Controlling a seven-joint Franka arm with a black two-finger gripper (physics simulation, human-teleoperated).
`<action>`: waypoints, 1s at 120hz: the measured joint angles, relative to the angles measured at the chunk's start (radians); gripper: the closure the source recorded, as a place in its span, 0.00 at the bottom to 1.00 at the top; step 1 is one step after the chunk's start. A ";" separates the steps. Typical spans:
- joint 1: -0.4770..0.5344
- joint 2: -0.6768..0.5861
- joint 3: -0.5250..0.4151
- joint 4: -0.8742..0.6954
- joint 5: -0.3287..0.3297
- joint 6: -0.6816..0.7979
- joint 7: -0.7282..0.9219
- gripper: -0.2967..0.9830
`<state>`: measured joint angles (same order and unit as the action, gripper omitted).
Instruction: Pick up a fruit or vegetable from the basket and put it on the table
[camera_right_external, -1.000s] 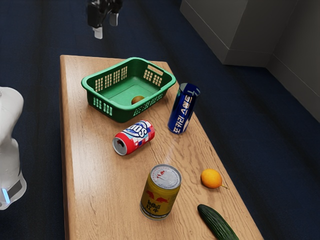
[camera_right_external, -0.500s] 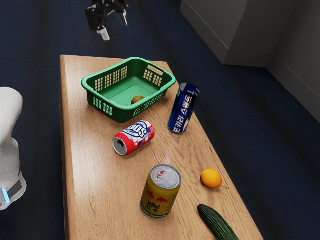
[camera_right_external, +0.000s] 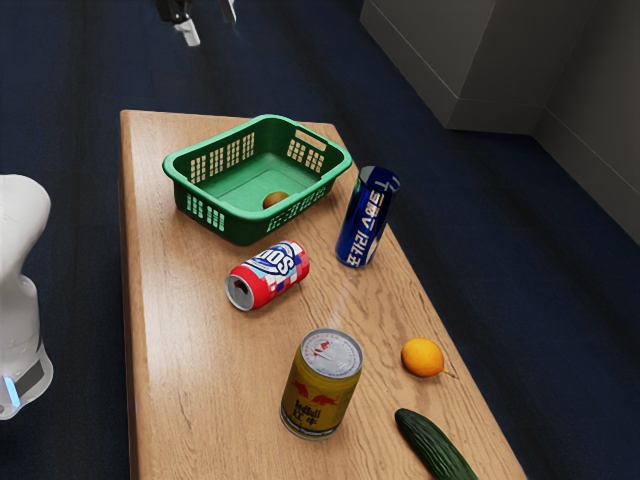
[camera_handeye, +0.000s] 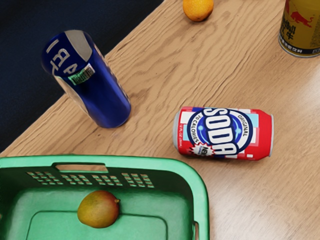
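High above the far end of the table, my gripper stands open, its two pale fingertips apart with nothing between them. Below it on the table is the green basket, its rim showing in the wrist view too. Inside, on the basket floor, lies one brownish fruit, partly hidden by the near wall. From above it looks like a mango, yellow-green and reddish with a small stem. An orange citrus fruit and a dark green cucumber lie on the table outside the basket.
A blue can stands beside the basket at the table's edge. The red and white soda can lies on its side close to the basket. A gold can stands upright on the wooden table, near the citrus fruit.
My gripper first shifted slightly toward the exterior view's right, then moved back left and up in that view. The basket, fruit and cans have stayed put.
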<state>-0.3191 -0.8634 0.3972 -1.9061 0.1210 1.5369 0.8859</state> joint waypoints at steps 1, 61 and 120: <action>0.000 0.007 0.002 0.006 0.000 0.000 0.001 0.25; -0.107 0.279 0.197 0.119 -0.048 0.071 0.067 0.25; -0.099 0.257 0.279 -0.189 -0.056 0.468 0.129 0.25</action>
<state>-0.4183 -0.6067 0.6762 -2.0949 0.0645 2.0045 1.0146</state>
